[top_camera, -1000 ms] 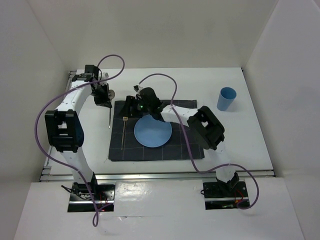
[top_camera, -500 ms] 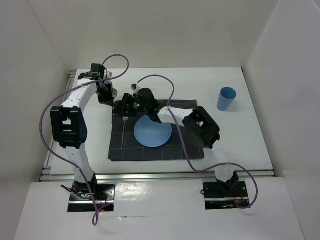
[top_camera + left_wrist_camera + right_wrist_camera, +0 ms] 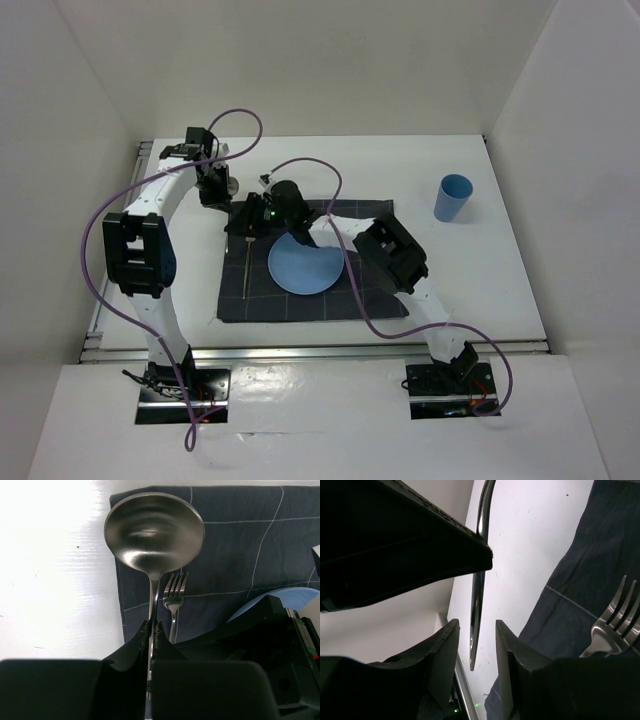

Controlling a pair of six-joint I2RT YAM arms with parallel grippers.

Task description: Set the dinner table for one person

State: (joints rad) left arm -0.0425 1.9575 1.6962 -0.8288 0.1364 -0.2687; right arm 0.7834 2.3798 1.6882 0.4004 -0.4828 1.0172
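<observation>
My left gripper [image 3: 216, 188] is shut on the handle of a steel spoon [image 3: 154, 532] and holds it above the left edge of the dark checked placemat [image 3: 370, 290] on the white dinner table [image 3: 480, 270]. My right gripper [image 3: 246, 216] is open. Its fingers [image 3: 442, 647] stand on either side of the spoon's handle [image 3: 477, 605] without touching it. A fork [image 3: 246, 268] lies on the placemat left of the blue plate [image 3: 305, 266]. The fork also shows in the left wrist view [image 3: 175, 587] and in the right wrist view [image 3: 615, 617].
A blue cup [image 3: 452, 197] stands on the table at the far right, off the placemat. Aluminium rails [image 3: 140, 160] run along the table's edges and white walls enclose it. The two grippers are close together above the placemat's back left corner.
My right gripper has moved left to the spoon's handle. My left gripper has shifted slightly back and right with the spoon, whose hanging handle is now covered by the right gripper.
</observation>
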